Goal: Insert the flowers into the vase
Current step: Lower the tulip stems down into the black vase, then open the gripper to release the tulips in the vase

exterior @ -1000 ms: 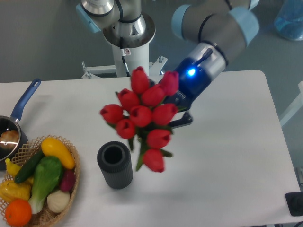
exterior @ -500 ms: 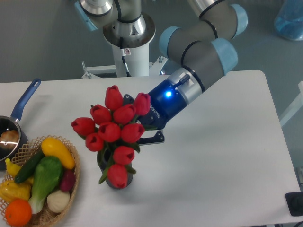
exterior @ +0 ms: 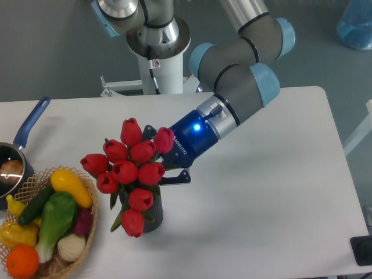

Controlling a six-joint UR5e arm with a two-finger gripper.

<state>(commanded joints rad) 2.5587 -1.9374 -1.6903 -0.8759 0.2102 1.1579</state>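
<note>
The flowers (exterior: 129,171), a bunch of red tulips with green leaves, hang over the vase (exterior: 152,218), a small dark grey ribbed cylinder on the white table. The blooms cover the vase's mouth and most of its body; only its lower right side shows. My gripper (exterior: 165,168) sits just right of the bunch, shut on the flowers' stems, with a dark finger (exterior: 176,178) showing below the blue-lit wrist. Whether the stems are inside the vase is hidden by the blooms.
A wicker basket (exterior: 88,218) of vegetables and fruit stands at the front left, close to the vase. A blue-handled saucepan (exterior: 23,135) sits at the left edge. The robot's base (exterior: 158,58) stands behind the table.
My gripper has carried the flowers left and down, from right of and above the vase to directly over it, so the blooms now cover its mouth.
</note>
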